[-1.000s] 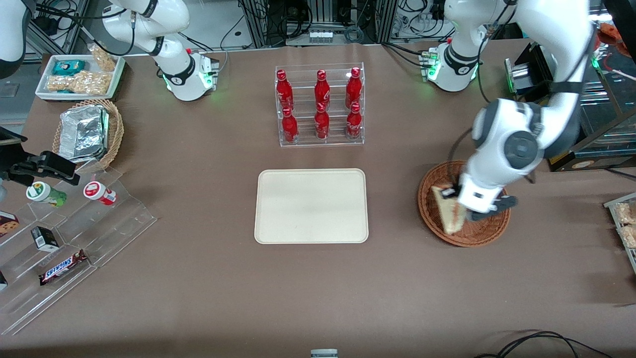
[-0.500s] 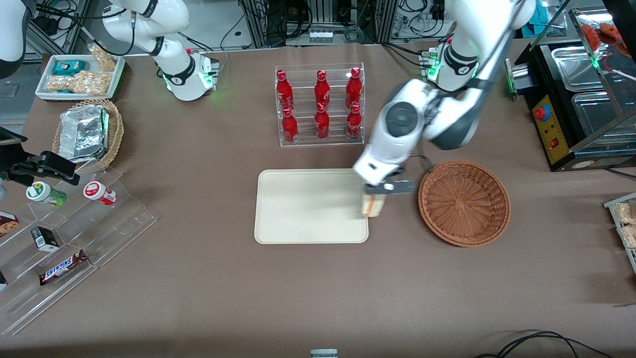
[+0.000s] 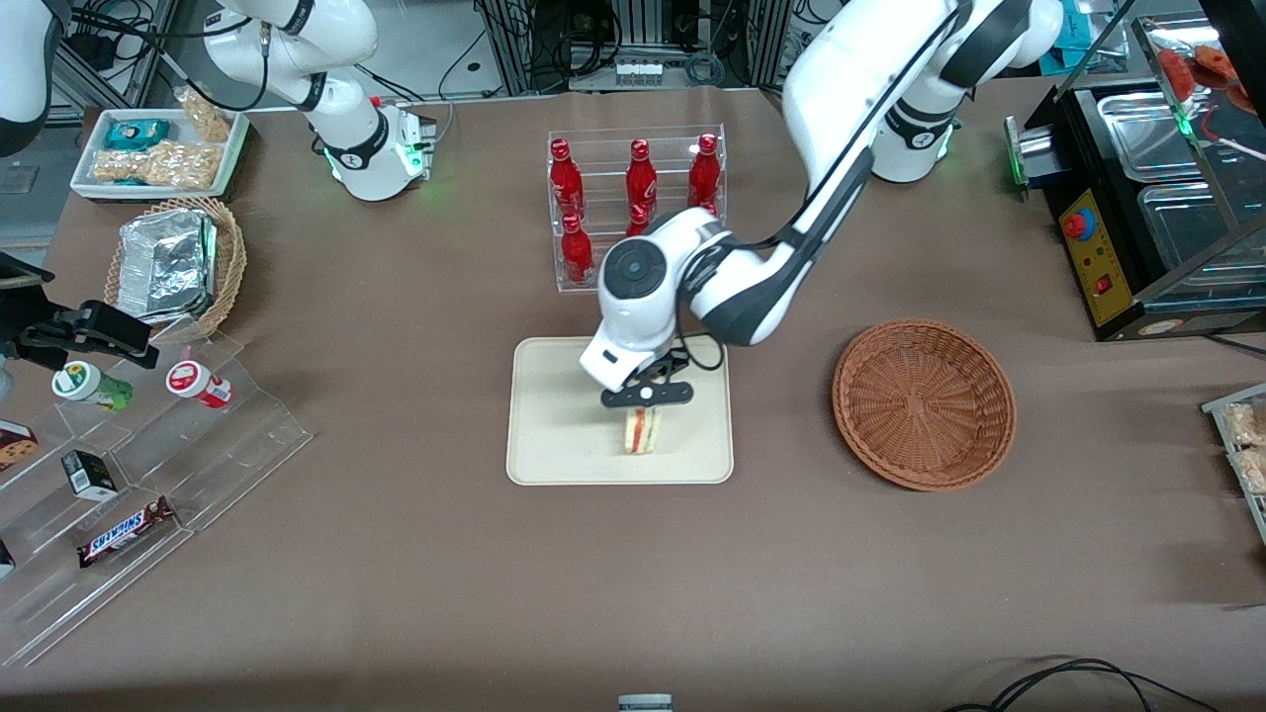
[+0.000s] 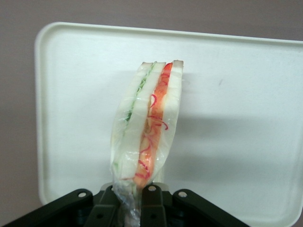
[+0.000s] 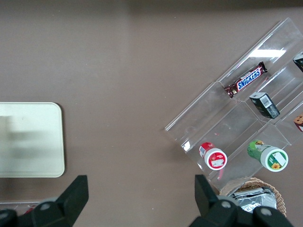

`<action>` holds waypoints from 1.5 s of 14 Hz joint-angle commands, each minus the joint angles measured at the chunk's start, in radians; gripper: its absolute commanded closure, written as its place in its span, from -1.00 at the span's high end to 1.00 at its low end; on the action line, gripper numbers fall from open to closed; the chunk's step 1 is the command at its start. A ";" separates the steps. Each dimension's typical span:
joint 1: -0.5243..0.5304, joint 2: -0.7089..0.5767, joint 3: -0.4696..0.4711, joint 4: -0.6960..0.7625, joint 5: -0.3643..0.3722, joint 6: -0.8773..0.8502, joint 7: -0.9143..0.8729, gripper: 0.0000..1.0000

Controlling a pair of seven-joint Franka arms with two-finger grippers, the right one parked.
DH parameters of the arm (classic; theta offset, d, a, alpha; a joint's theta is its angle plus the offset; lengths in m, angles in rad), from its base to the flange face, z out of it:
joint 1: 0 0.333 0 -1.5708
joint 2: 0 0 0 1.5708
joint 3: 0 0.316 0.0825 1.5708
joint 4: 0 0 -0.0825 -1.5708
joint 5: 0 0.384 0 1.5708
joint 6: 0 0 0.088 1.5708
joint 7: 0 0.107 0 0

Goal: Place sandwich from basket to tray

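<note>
The fingers [image 4: 147,201] pinch the sandwich [image 3: 641,431] over the tray [image 3: 554,445]; only the wrist view shows its clear wrap.

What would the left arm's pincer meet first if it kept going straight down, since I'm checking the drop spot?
Probably the cream tray: the pincer, shut on the sandwich, points down at bare tray surface; its height above it is unclear.

1 sandwich [image 3: 641,432], 1 tray [image 3: 554,435], 2 baskets [image 3: 924,403], 6 red bottles [image 3: 634,210], gripper [image 3: 648,398] over tray.
</note>
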 commanded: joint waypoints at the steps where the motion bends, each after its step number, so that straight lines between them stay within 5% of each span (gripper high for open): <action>1: -0.041 0.063 0.015 0.121 0.022 -0.032 -0.051 -0.78; 3: -0.060 0.081 0.017 0.129 0.025 -0.034 -0.062 -0.70; 7: -0.081 0.100 0.015 0.124 0.105 -0.060 -0.132 0.49; 10: -0.079 0.094 0.017 0.129 0.103 -0.060 -0.160 1.00; 15: -0.032 -0.015 0.013 0.127 0.074 -0.149 -0.229 1.00; 21: 0.217 -0.381 0.010 -0.001 -0.228 -0.418 0.065 1.00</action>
